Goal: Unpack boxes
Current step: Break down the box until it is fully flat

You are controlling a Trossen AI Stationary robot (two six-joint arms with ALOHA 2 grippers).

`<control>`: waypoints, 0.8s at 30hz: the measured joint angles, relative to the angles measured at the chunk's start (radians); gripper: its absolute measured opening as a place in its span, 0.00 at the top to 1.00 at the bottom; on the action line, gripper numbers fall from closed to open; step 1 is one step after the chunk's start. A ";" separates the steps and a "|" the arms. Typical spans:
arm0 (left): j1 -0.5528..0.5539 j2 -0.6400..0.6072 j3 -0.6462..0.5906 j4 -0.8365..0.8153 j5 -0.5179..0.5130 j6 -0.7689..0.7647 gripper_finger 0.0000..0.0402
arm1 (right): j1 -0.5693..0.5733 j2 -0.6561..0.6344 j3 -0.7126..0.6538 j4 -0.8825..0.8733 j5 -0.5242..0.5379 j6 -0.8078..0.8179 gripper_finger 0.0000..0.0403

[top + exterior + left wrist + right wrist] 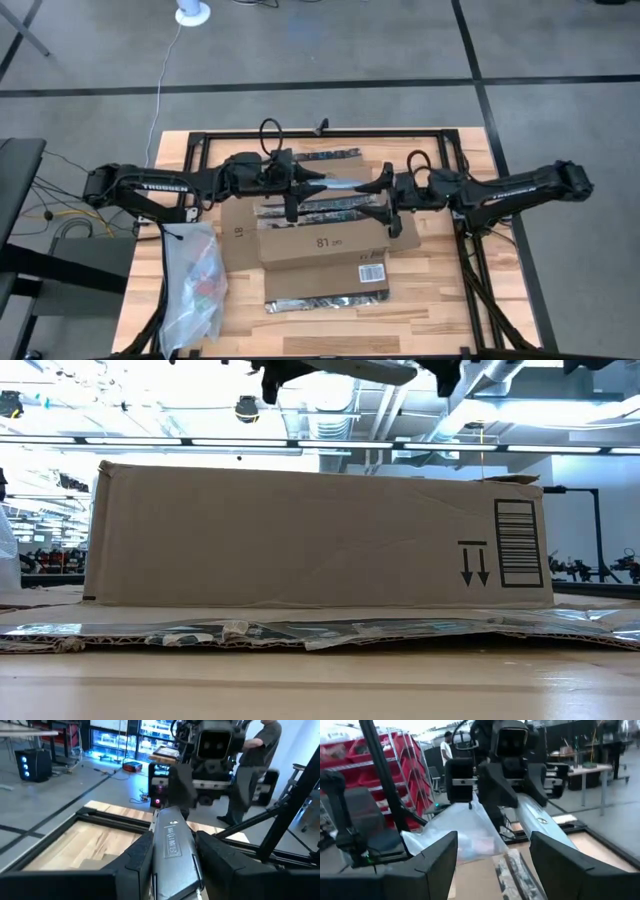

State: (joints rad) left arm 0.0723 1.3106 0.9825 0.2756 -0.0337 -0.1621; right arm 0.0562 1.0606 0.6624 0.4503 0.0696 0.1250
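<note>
Handoff risk above the cardboard box [322, 243], mid-frame.
Left gripper [172, 851] clamps silver utility knife; right gripper [492, 851] gapes wide, so a mistimed release drops it.

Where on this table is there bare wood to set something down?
Bare wood lies right of the brown corrugated cardboard box, and along the near edge. The left side holds a clear plastic bag; the middle is crowded by the box and both tools.
</note>
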 joint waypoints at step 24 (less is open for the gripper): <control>-0.001 -0.034 0.001 0.009 0.032 0.009 0.73 | -0.184 -0.108 0.000 -0.130 -0.200 0.058 0.43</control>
State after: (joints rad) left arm 0.0711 1.2764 0.9836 0.2850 -0.0015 -0.1535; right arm -0.1275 0.9523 0.6624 0.3207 -0.1308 0.1833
